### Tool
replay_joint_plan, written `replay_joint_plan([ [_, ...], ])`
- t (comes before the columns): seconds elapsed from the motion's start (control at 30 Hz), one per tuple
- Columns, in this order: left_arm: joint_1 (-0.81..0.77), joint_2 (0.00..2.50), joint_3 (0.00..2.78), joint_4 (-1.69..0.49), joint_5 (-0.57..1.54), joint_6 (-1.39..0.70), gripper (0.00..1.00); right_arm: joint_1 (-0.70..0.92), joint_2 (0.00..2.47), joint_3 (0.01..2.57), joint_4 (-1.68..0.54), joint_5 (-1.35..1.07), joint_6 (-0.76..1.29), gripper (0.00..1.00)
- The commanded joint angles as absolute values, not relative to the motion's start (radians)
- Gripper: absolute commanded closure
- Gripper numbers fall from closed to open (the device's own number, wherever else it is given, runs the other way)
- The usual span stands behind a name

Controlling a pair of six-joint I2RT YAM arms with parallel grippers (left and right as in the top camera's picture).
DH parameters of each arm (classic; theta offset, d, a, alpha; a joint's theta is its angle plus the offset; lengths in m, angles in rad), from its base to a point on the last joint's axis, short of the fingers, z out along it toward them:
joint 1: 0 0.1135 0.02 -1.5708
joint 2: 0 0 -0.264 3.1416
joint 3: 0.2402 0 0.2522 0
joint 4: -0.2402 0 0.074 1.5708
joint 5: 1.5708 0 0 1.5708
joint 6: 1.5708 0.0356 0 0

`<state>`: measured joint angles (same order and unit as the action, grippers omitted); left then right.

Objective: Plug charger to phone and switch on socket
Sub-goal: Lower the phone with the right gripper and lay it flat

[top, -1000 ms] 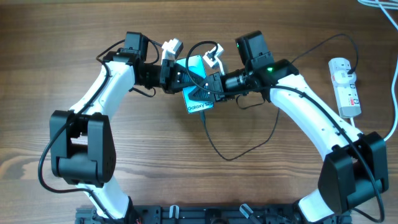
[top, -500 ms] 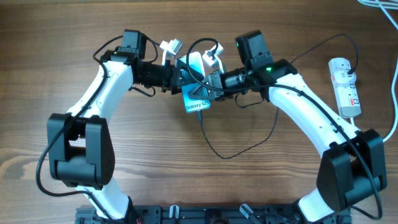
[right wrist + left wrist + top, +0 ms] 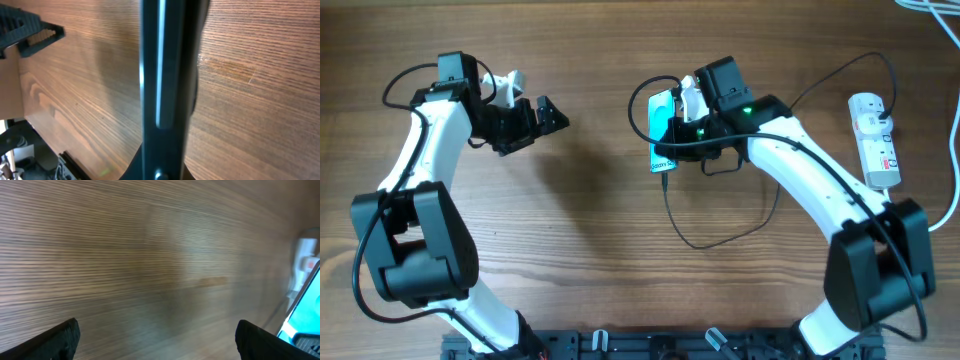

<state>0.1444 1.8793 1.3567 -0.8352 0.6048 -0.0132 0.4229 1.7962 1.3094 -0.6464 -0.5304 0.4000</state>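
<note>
Left gripper [image 3: 540, 122] withdrawn to upper left, jaws apart, right gripper [image 3: 673, 126] alone clamps phone [image 3: 659, 150] (charger [image 3: 672, 215] at its lower end)

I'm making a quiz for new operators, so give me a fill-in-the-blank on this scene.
The right tool grips the ___.
The left tool is open and ___.
The power strip at the table's right edge is ___ in colour.
Missing words: phone; empty; white.
</note>
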Motion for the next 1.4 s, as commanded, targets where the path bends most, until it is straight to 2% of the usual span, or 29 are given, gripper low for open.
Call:
replay_joint_plan([
  [0.0,0.144,1.877,1.361,-0.837,0.522,-0.015,0.00,0.429,1.880,1.314,-0.590,-0.585,0.418,0.96],
  [0.33,0.144,1.877,1.361,-0.837,0.522,-0.015,0.00,0.429,2.023,1.314,-0.429,-0.622,0.456,0.96],
  [0.57,0.144,1.877,1.361,-0.837,0.522,-0.015,0.00,0.429,2.054,1.314,-0.324,-0.628,0.640,0.96],
  [0.67,0.144,1.877,1.361,-0.837,0.522,-0.015,0.00,0.429,2.087,1.314,-0.322,-0.635,0.628,0.96],
  [0.77,0.144,1.877,1.361,-0.837,0.522,-0.015,0.00,0.429,2.112,1.314,-0.241,-0.762,0.558,0.96],
  [1.1,0.144,1.877,1.361,-0.837,0.522,-0.015,0.00,0.429,2.155,1.314,-0.247,-0.750,0.495,0.95],
  [1.27,0.144,1.877,1.361,-0.837,0.522,-0.015,0.00,0.429,2.155,1.314,-0.260,-0.749,0.467,0.81],
  [1.37,0.144,1.877,1.361,-0.837,0.522,-0.015,0.00,0.429,2.155,1.314,-0.287,-0.704,0.471,0.80],
])
